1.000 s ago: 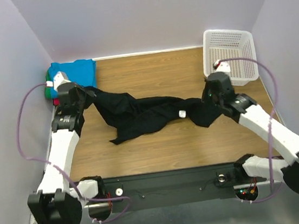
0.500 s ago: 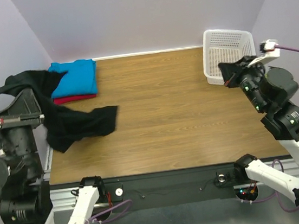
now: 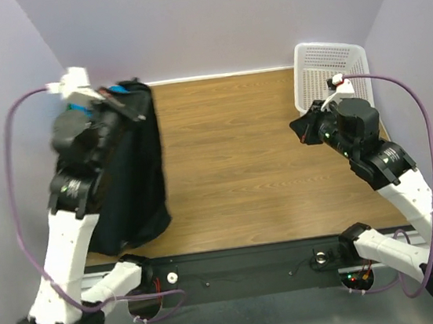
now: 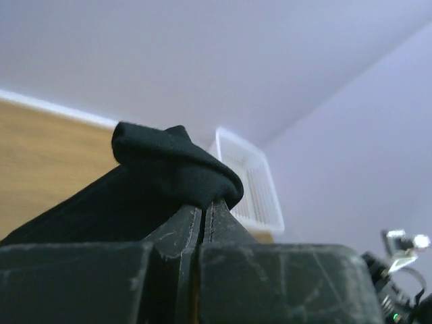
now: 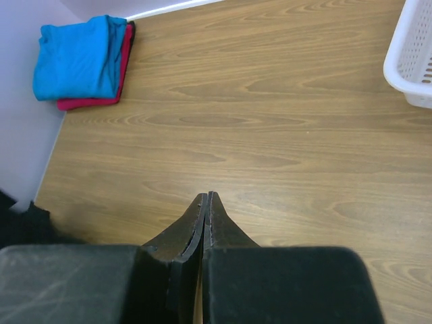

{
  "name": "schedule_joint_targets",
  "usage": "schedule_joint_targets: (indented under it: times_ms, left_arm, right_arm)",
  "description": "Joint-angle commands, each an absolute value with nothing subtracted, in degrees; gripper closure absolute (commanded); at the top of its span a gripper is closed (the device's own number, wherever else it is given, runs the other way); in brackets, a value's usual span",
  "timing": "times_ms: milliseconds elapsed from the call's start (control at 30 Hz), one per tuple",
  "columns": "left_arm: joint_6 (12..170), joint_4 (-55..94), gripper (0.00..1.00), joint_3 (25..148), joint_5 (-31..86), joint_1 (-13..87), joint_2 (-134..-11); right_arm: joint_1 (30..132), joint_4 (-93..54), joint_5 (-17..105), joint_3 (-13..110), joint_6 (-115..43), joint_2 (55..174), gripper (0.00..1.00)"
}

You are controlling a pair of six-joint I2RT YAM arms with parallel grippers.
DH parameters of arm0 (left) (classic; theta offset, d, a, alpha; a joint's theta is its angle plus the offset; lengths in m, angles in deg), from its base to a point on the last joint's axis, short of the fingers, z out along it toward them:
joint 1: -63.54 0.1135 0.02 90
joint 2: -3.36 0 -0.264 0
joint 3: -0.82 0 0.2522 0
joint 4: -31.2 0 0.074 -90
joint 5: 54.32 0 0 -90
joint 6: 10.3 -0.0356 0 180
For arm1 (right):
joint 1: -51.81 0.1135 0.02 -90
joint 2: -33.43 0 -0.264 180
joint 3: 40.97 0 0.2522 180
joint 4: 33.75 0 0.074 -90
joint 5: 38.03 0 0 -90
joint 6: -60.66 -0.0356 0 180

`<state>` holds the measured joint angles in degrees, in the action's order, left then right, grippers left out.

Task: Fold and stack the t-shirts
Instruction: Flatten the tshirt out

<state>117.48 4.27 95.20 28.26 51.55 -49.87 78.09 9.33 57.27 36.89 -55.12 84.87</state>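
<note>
Currently the left claw is clamped shut on a bunched fold of the black t-shirt; in the left wrist view the cloth bulges out just above the 2 pressed-together fingertips. From the top view the left claw is held high over the far-left corner of the desk, and the shirt hangs from it as 1 long dark sheet, its lower hem bunched at the desk's near-left edge. Whether the hem rests on the desk or hangs off the side cannot be told. Right claw: closed, fingers meeting tip to tip, nothing between them; it hovers above bare wood over the right half of the desk, well apart from the black t-shirt. Folded stack, far-left corner: turquoise-blue t-shirt on top, red t-shirt under it with only its near and right edges showing. In the top view the hanging shirt and the left arm hide nearly all of this stack. White lattice basket stands at the far-right corner, near the right claw.
</note>
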Motion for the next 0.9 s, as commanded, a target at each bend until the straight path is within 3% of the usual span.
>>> schedule_joint_targets:
  times_ms: [0,100,200,333,367,400,467,567,600,700,867]
  left_arm:
    - [116.18,13.84,1.0,93.16,35.58,36.91,-53.05]
    - [114.69,15.85,1.0,92.02,43.38,21.5,-61.37]
    - [114.07,17.09,1.0,93.41,47.1,12.69,-72.25]
    - [113.9,17.18,1.0,101.05,44.22,8.44,-87.05]
    - [113.28,17.18,0.93,103.33,42.64,7.22,-89.95]
    - [112.76,15.78,0.79,108.48,42.28,6.68,-95.72]
    - [111.88,12.89,0.03,113.61,40.7,5.98,-100.59]
    - [111.0,7.34,0.01,118.91,41.21,5.89,-105.0]
    - [110.82,6.72,0.01,118.39,42.78,5.89,-103.7]
    - [111.69,5.05,0.01,113.21,50.52,6.32,-96.87]
    - [122.9,-1.01,0.01,92.58,63.76,12.99,-79.55]
  right_arm:
    - [78.27,7.17,58.47,37.13,-58.26,84.84,0.99]
    - [78.18,7.25,61.46,35.46,-59.66,84.06,0.99]
    - [78.27,7.34,65.76,33.88,-60.89,82.65,0.98]
    - [78.27,7.43,67.53,31.95,-61.16,81.59,0.97]
    - [78.27,7.6,67.7,31.16,-61.42,81.59,0.97]
    - [78.27,7.52,67.79,30.72,-61.51,81.5,0.97]
    - [78.27,7.87,67.7,29.75,-61.78,81.41,0.93]
    - [78.27,8.48,67.97,29.22,-61.52,80.89,0.81]
    - [78.27,8.57,68.32,29.13,-61.43,80.71,0.67]
    - [78.27,8.66,69.72,28.34,-61.86,80.19,0.43]
    - [78.27,8.66,69.55,26.5,-62.22,82.46,0.1]
